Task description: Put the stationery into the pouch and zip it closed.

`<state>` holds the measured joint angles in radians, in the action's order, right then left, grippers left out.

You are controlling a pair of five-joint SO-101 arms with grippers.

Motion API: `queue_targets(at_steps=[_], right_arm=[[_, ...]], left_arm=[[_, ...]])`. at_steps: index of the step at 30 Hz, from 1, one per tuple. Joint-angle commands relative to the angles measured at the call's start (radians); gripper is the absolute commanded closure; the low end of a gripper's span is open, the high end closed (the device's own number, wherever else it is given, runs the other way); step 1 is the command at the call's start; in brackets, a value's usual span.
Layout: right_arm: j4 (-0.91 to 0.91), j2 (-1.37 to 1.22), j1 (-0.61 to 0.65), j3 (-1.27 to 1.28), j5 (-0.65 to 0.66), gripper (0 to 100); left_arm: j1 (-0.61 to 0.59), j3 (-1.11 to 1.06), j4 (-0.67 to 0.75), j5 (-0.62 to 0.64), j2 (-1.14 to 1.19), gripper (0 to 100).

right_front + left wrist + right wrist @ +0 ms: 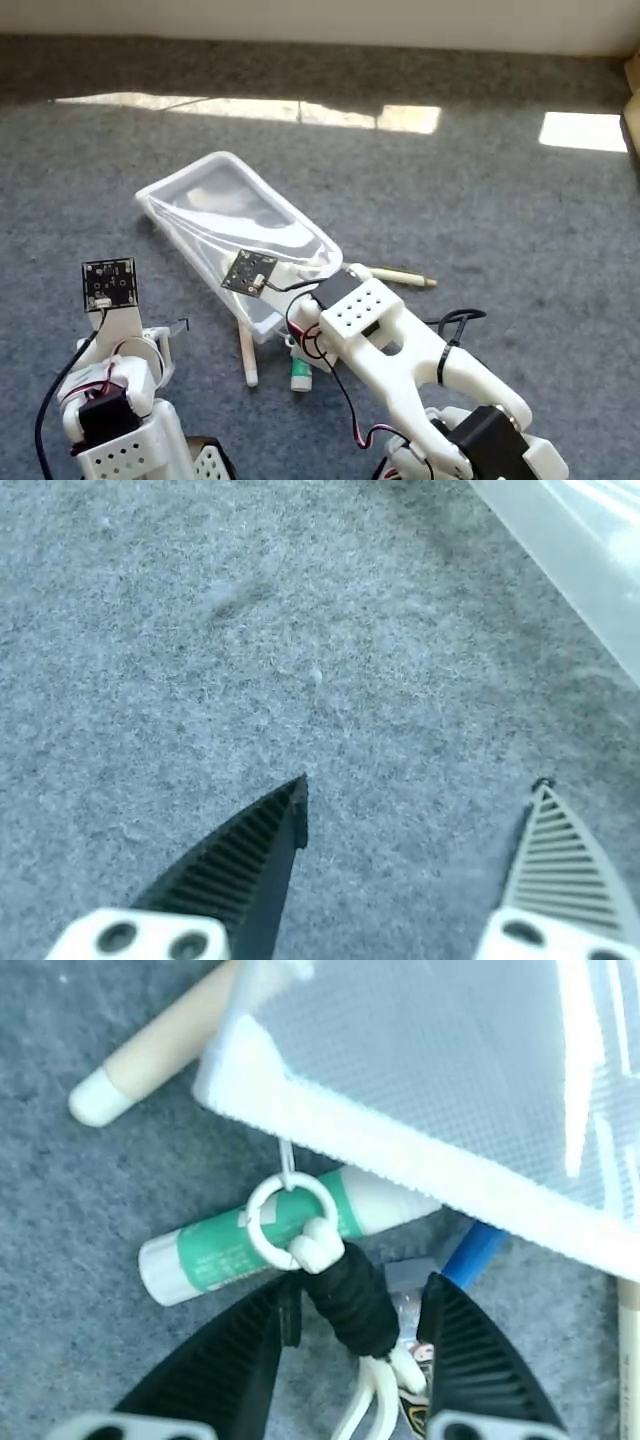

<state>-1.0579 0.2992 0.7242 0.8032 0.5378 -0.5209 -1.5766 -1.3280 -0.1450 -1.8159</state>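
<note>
Right wrist view: the right gripper [362, 1290] is spread, unclamped, around the black pull tab [352, 1305] on the zip ring [290, 1222] of the pouch [420, 1090], presumably so the zip can be worked. The glue stick [230, 1250] is left outside, against the pouch's edge. The left gripper [420, 783] is held open over carpet [200, 630].

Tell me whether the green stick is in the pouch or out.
Out. The green stick lies on the carpet, beside the outer edge of the pouch.

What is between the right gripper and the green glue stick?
The white pull ring and black cord hanging from the pouch lie over the glue stick, directly ahead of the right gripper. Nothing else visible blocks it.
</note>
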Motion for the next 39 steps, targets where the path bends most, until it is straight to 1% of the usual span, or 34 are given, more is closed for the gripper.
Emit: queue_targets(at_steps=[1, 5, 10, 13, 17, 21, 26, 29, 33, 39], right_arm=[[0.013, 0.008, -0.013, -0.002, 0.012, 81.5], [0.031, 0.008, -0.013, 0.035, 0.012, 82.1], [0.048, 0.018, -0.013, 0.05, 0.012, 94.3], [0.016, 0.019, -0.013, 0.05, 0.012, 99.0], [-0.001, 0.021, -0.018, 0.039, 0.006, 99.4], [-0.064, 0.021, -0.025, -0.059, 0.003, 99.4], [-0.157, 0.021, -0.027, -0.231, -0.071, 99.4], [-0.194, 0.021, -0.025, -0.308, -0.086, 99.4], [-0.199, 0.021, -0.025, -0.386, -0.161, 99.4], [-0.2, 0.021, -0.024, -0.486, -0.241, 99.4]], left_arm=[[-0.008, 0.004, 0.002, 0.011, -0.008, 68], [-0.008, 0.004, 0.002, 0.011, -0.008, 68], [-0.007, 0.004, 0.002, 0.011, -0.008, 68], [-0.007, 0.004, 0.002, 0.011, -0.008, 68], [-0.007, 0.016, 0.002, 0.014, -0.008, 68], [-0.007, 0.07, -0.006, 0.018, -0.008, 68], [-0.001, 0.13, 0.0, 0.127, -0.008, 68], [0.053, 0.168, -0.006, 0.155, -0.008, 68], [0.12, 0.203, -0.006, 0.167, -0.007, 68], [0.157, 0.278, -0.006, 0.167, -0.004, 68]])
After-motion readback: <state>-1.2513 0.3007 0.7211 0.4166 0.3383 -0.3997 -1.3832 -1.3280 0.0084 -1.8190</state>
